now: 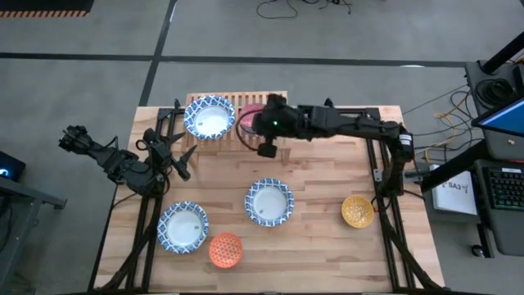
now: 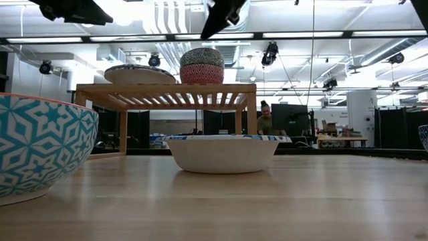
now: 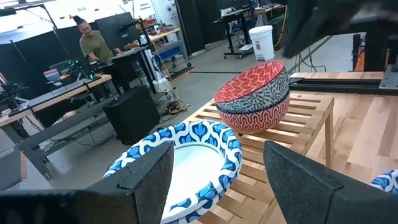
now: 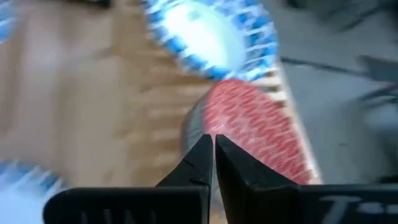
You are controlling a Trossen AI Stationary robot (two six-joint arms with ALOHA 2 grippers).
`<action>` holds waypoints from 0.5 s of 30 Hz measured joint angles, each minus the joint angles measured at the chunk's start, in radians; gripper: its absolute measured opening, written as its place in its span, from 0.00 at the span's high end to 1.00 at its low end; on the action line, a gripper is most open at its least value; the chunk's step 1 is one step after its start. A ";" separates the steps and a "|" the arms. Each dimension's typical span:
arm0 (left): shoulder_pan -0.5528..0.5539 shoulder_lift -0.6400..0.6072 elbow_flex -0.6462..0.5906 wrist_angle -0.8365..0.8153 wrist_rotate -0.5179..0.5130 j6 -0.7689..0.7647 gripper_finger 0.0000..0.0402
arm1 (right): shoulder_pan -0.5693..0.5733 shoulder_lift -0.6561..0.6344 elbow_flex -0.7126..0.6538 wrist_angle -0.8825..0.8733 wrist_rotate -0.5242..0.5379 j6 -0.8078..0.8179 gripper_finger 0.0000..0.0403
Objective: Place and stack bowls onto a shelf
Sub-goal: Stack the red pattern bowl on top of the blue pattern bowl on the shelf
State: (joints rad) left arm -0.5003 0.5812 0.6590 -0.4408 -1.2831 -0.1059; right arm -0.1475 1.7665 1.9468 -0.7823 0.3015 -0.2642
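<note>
Overhead, right hand (image 1: 264,146) hangs closed, empty, above shelf (image 1: 246,102); left hand (image 1: 168,147) gapes.

Your right arm reaches in from the table's right side across its far edge, its wrist turned down and its gripper (image 4: 213,163) pinched together, the two fingertips (image 4: 200,155) touching. Your left arm sits at the table's left edge, folded, its gripper (image 3: 217,171) pointing toward the far side with the fingers (image 3: 152,171) spread wide apart, holding nothing.
</note>
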 joint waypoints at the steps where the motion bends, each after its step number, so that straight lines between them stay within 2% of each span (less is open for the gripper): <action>1: 0.000 0.000 0.000 -0.001 0.000 0.000 0.43 | 0.003 -0.013 -0.053 0.070 0.045 0.001 0.98; 3: 0.000 0.000 0.000 -0.002 0.000 0.000 0.43 | 0.006 -0.034 -0.156 0.220 0.116 0.011 0.98; 7: 0.000 0.001 0.000 -0.003 0.001 0.000 0.43 | 0.006 -0.066 -0.307 0.443 0.118 0.052 0.98; 15: 0.000 0.001 0.000 -0.003 0.002 0.000 0.43 | 0.006 -0.097 -0.379 0.501 0.124 0.102 0.98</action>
State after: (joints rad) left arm -0.5006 0.5819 0.6590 -0.4440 -1.2816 -0.1059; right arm -0.1417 1.6696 1.5679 -0.2817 0.4256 -0.1622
